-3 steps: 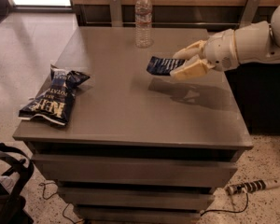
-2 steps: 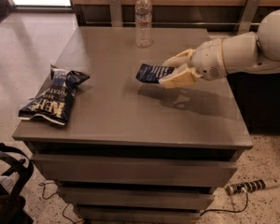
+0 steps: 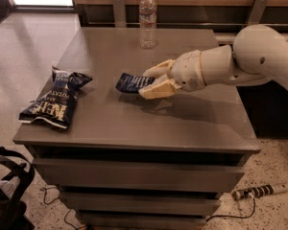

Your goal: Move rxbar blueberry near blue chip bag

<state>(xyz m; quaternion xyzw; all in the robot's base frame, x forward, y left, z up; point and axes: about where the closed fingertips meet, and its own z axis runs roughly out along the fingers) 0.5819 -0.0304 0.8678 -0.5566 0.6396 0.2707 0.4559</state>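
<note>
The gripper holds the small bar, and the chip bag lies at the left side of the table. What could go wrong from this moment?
1. The gripper grips the rxbar blueberry by one end only. Most of the bar sticks out, so it might slip or twist free.
2. The blue chip bag lies close to the left edge of the table. Setting the bar down too far left could push the bag off.

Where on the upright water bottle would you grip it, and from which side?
Best grip the water bottle around its middle, from the front: it stands upright at the back edge of the table. The gripper is mid-table, shut on the rxbar blueberry.
</note>
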